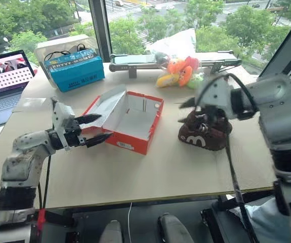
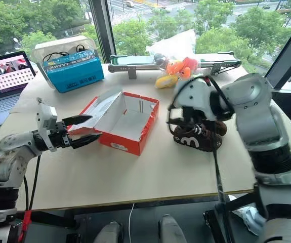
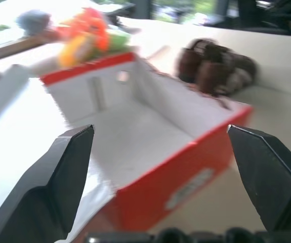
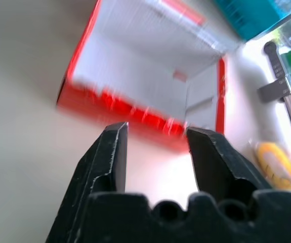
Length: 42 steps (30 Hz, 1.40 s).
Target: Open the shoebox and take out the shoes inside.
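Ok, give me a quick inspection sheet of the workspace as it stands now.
Surface: light wooden table.
Job's things: shoebox open, inside bare; shoes on the table to its right.
Clutter: blue box, plush toys, laptop.
Grippers: left gripper open at the shoebox's left end, empty; right gripper empty, jaws parted, above the shoes.
Cables: black cable along the right arm.
Surroundings: window, trees outside.

I see a pale counter [image 1: 150, 177] under everything. Well beyond the left fingers, near the window, a blue box [image 1: 77, 70] sits against a clear plastic bin [image 1: 64, 45] holding black cables. A laptop [image 1: 3, 83] stands open out past those fingers' outer side. Orange, yellow and green plush toys [image 1: 180, 72] lie beyond the right fingers, beside a grey bar-shaped tool [image 1: 135, 61].
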Tool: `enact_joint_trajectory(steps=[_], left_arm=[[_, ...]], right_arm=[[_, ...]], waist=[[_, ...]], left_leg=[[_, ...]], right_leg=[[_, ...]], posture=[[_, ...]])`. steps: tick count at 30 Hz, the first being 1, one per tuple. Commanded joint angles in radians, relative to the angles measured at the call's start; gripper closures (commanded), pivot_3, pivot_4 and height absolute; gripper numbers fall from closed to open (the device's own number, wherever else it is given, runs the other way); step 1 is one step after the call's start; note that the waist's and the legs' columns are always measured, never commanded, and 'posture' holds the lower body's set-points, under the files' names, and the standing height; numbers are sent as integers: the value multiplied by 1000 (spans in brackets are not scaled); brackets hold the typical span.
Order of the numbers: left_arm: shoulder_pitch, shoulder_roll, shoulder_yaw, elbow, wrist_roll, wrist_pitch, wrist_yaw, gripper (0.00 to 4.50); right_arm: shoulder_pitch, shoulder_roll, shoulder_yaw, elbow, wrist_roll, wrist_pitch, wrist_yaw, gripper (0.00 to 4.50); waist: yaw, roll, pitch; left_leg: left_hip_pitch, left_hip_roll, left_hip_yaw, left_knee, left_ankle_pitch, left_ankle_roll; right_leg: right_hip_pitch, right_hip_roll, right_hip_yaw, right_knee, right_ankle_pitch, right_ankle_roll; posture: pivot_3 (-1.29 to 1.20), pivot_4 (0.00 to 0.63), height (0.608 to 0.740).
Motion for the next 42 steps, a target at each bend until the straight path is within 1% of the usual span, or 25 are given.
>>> enact_joint_trajectory(steps=[1,2,3,4,6,8,9,10,11,14,15,17,18,21,24,28,34,42], left_arm=[[144,-35,99,-170,-35,69,142,0],[184,-47,116,-192,-40,91,176,0],[207,-52,125,-204,-42,105,198,0],[221,-55,128,-205,-28,112,222,0],[230,-58,125,-193,-8,121,260,0],[231,-90,133,-150,19,88,319,0],[225,-113,138,-120,35,71,356,0],[214,-134,146,-90,52,51,396,0],[205,-147,152,-69,64,37,420,0],[194,-174,155,-23,102,0,480,0],[191,-190,150,-9,113,-14,499,0],[183,-219,140,13,124,-32,528,0],[179,-232,137,22,128,-39,539,0],[176,-268,114,38,151,-73,558,0],[176,-305,96,43,169,-94,590,0],[167,-316,84,58,197,-108,615,0],[138,-324,58,98,224,-142,628,0],[137,-334,57,90,195,-152,601,0]], right_arm=[[133,159,-108,-286,7,405,-217,2202],[162,243,-136,-358,5,517,-270,2202],[173,296,-154,-400,7,592,-306,2202],[199,299,-141,-439,10,613,-333,2202],[249,246,-96,-466,1,615,-386,2202],[362,196,-48,-443,-48,575,-488,2202],[441,188,-25,-418,-76,519,-545,2202],[508,179,5,-383,-109,465,-608,2202],[549,177,25,-360,-128,427,-651,2202],[612,204,66,-322,-162,331,-749,2202],[620,262,51,-300,-158,293,-795,2202],[630,339,37,-247,-163,226,-870,2202],[635,359,38,-221,-171,196,-899,2202],[657,416,21,-131,-176,76,-971,2202],[659,439,4,-53,-172,-11,-1011,2202],[646,494,-65,-12,-132,-50,-1045,2202],[648,473,-86,34,-149,-93,-1059,2202],[667,473,-74,34,-150,-100,-1063,2202]], waist=[[9,0,0],[13,0,0],[18,0,0],[21,0,0],[33,0,0],[42,-2,-2],[44,-4,-4],[46,-5,-6],[46,-5,-6],[35,-5,-6],[29,-6,-6],[21,-7,-7],[20,-7,-7],[20,-7,-7],[24,-7,-8],[22,-8,-8],[22,-8,-8],[23,-8,-8]], left_leg=[[-2,0,0,0,0,0],[-3,-1,0,1,0,-1],[-4,-1,0,2,0,-1],[-4,-1,0,2,0,-1],[-4,-1,-1,3,0,-2],[0,-1,0,3,2,-5],[1,-1,1,3,2,-5],[1,0,1,3,2,-5],[3,0,1,3,2,-5],[2,0,2,2,2,-5],[1,0,3,2,2,-5],[1,0,2,2,2,-5],[1,1,2,1,2,-5],[2,1,2,0,2,-5],[1,0,2,0,2,-5],[1,0,2,0,2,-5],[1,0,2,0,2,-5],[1,0,1,0,2,-5]], right_leg=[[-1,-1,0,-1,0,0],[-2,-1,0,-1,0,0],[-3,-2,0,-1,0,1],[-3,-1,0,-1,0,2],[-2,-1,-1,0,0,3],[4,-2,-2,-3,-1,3],[5,-2,-2,-6,-5,-4],[8,-2,-2,-8,-5,-5],[11,-2,-2,-11,-5,-5],[12,-2,-1,-13,-5,-4],[11,-2,0,-13,-4,-3],[11,-1,0,-12,-3,0],[11,-1,0,-12,0,4],[12,-1,-1,-13,0,5],[12,-1,-1,-15,0,6],[12,-1,-1,-16,1,6],[13,-1,-1,-16,1,6],[13,-1,-1,-16,1,6]], posture=[[0,150,715],[0,150,715],[0,150,715],[0,150,715],[0,150,715],[0,150,715],[0,150,715],[0,150,715],[0,150,715],[0,150,715],[0,150,715],[0,150,715],[0,150,715],[0,150,715],[0,150,715],[0,150,715],[0,150,715],[0,150,715]])
